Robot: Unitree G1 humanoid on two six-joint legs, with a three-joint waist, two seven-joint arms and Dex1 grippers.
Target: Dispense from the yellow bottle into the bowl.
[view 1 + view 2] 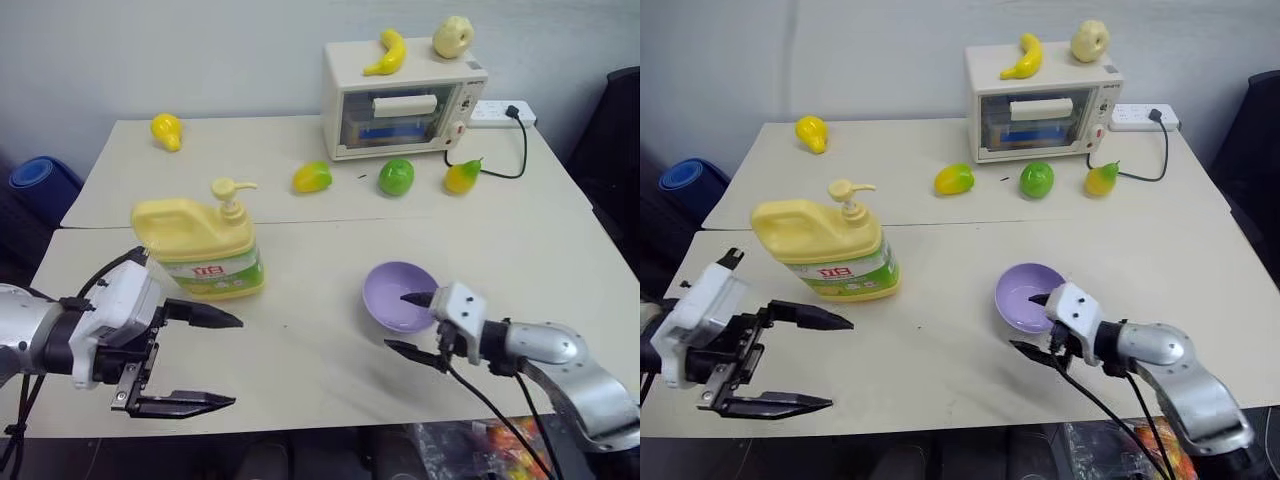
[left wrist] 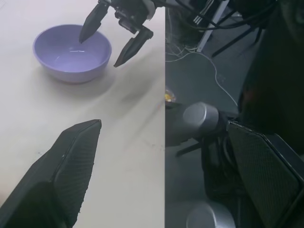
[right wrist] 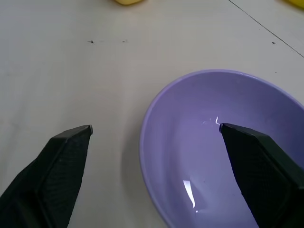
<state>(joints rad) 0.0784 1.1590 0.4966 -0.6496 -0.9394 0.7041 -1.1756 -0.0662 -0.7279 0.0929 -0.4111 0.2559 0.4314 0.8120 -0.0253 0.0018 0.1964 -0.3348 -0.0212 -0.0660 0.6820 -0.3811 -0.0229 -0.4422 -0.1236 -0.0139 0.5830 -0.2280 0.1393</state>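
Note:
The yellow bottle (image 1: 200,250) stands upright on the left of the table, its pump nozzle (image 1: 232,190) pointing right. My left gripper (image 1: 236,361) hovers open just in front of the bottle near the table's front edge, pointing right, with nothing between its fingers. The lavender bowl (image 1: 398,295) sits right of centre. My right gripper (image 1: 395,320) is open and straddles the bowl's near rim. One fingertip (image 3: 232,133) is over the bowl's (image 3: 209,118) inside and the other over the table.
A toaster oven (image 1: 400,100) stands at the back with a banana (image 1: 388,52) and an apple (image 1: 452,37) on top. Loose fruits (image 1: 312,177) lie in front of it, and a yellow pear (image 1: 167,130) at back left. A power strip (image 1: 500,112) with cable lies beside it.

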